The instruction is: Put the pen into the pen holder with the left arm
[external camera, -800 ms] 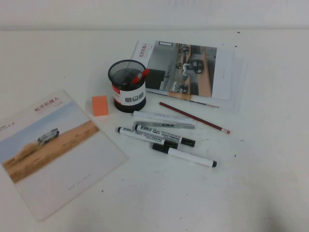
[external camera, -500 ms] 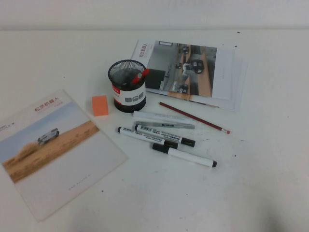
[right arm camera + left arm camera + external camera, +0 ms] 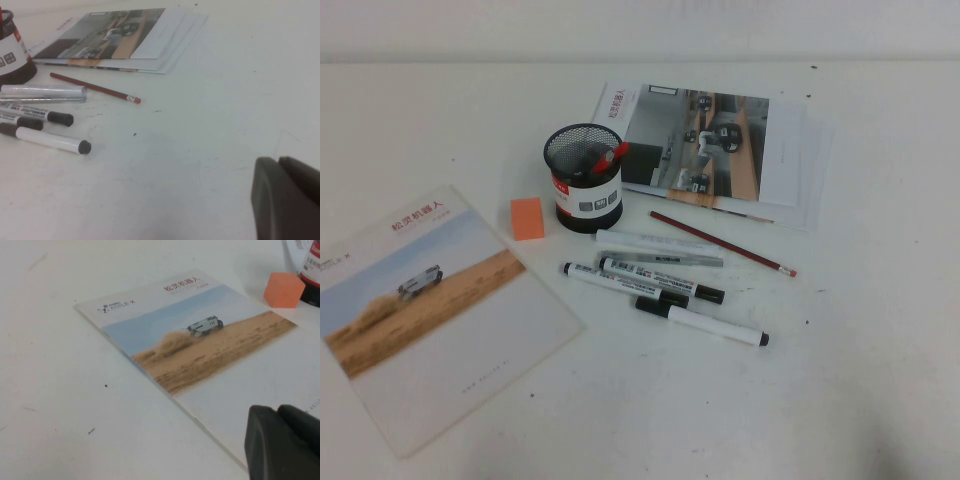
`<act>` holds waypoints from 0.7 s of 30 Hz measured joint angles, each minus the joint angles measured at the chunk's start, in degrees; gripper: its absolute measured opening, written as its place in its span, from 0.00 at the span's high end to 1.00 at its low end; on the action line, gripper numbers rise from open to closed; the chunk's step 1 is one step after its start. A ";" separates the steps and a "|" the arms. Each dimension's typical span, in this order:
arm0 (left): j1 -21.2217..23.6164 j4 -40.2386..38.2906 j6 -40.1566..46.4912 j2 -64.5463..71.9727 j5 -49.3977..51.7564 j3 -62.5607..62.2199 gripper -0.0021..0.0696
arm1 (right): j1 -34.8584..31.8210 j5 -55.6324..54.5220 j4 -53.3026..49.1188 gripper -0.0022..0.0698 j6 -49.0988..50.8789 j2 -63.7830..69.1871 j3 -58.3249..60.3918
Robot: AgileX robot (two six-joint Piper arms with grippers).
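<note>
The pen (image 3: 705, 323), a plain white marker with a long black cap, lies on the white table in front of the other markers. It also shows in the right wrist view (image 3: 50, 140). The pen holder (image 3: 585, 180), a black mesh cup with a white label band, stands upright behind them with red pens in it. Its edge shows in the left wrist view (image 3: 310, 270) and in the right wrist view (image 3: 12, 55). My left gripper (image 3: 278, 409) is shut and empty over bare table, in front of the desert brochure. My right gripper (image 3: 277, 161) is shut and empty over bare table, right of the pen. Neither arm shows in the high view.
An orange eraser (image 3: 527, 217) lies left of the holder. A desert-picture brochure (image 3: 430, 310) lies at the left and a stack of brochures (image 3: 720, 150) at the back. Two labelled markers (image 3: 660, 280), a grey-silver pen (image 3: 665, 259) and a red pencil (image 3: 720, 243) lie beside the pen.
</note>
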 joint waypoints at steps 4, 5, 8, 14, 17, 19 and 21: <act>0.00 0.00 0.00 0.00 0.00 0.00 0.97 | 0.00 0.00 0.00 1.00 0.00 0.00 0.00; 0.00 0.00 0.00 0.00 0.00 0.00 0.97 | 0.00 0.00 0.00 1.00 0.00 0.00 0.00; 0.00 0.00 0.00 0.00 0.00 0.00 0.97 | 0.00 0.00 0.00 1.00 0.00 0.00 0.00; 0.00 0.00 0.00 0.00 0.00 0.00 0.97 | 0.00 0.00 0.00 1.00 0.00 0.00 0.00; 0.00 -0.10 0.00 0.00 -0.12 0.00 0.97 | 0.00 0.00 0.00 1.00 0.00 0.00 0.00; 0.00 -0.25 -0.46 0.00 -1.10 0.00 0.97 | 0.00 0.00 0.00 1.00 0.00 0.00 0.00; 0.00 -1.07 -2.17 0.00 -3.43 0.35 0.97 | 0.00 0.00 0.00 1.00 0.00 0.00 0.00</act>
